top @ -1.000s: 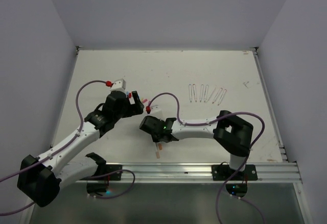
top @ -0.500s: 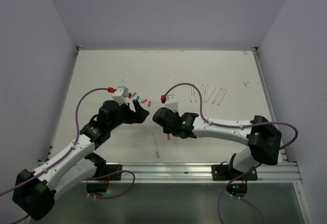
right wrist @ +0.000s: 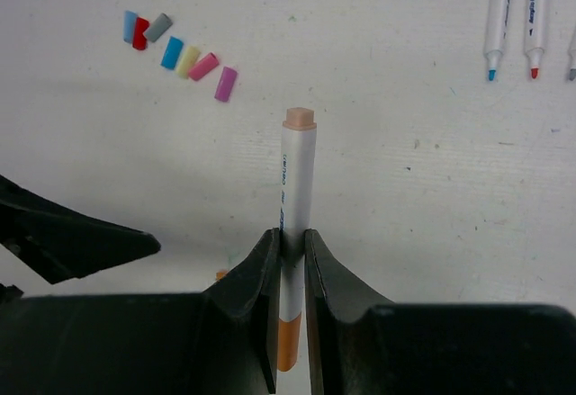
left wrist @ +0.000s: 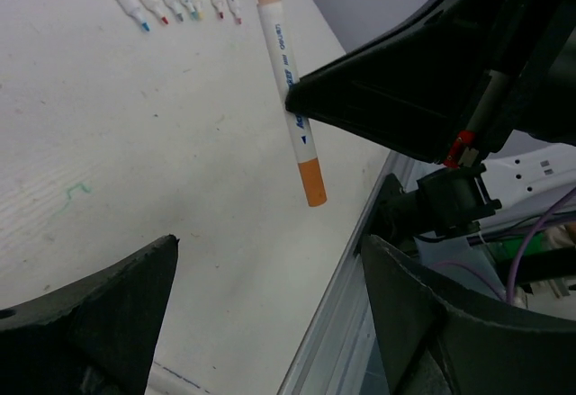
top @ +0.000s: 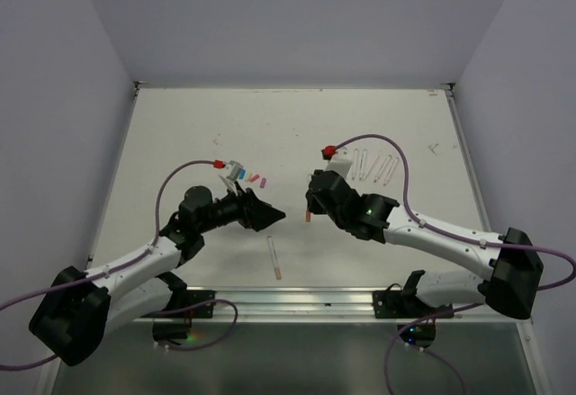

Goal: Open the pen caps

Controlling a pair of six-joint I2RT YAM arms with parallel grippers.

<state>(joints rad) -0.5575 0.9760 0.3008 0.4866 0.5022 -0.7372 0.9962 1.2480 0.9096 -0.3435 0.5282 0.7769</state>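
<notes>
My right gripper (right wrist: 290,242) is shut on the barrel of a white pen (right wrist: 297,179), held off the table. Its orange pen cap (right wrist: 288,345) is still on and sticks out toward the camera. The same pen (left wrist: 283,80) hangs ahead of my left gripper (left wrist: 270,314), whose jaws stand wide open and empty, the orange cap (left wrist: 311,184) nearest them. In the top view the left gripper (top: 273,213) sits just left of the cap (top: 309,216) and apart from it. Several loose caps (right wrist: 175,51) lie in a cluster on the table.
A row of several uncapped pens (top: 373,166) lies at the back right. One more pen (top: 274,257) lies near the table's front rail (top: 360,298). Purple cables loop over both arms.
The right gripper has lifted the orange-capped pen and carried it back and to the right. The left gripper has swung right and forward toward it, its jaws narrowing a little.
</notes>
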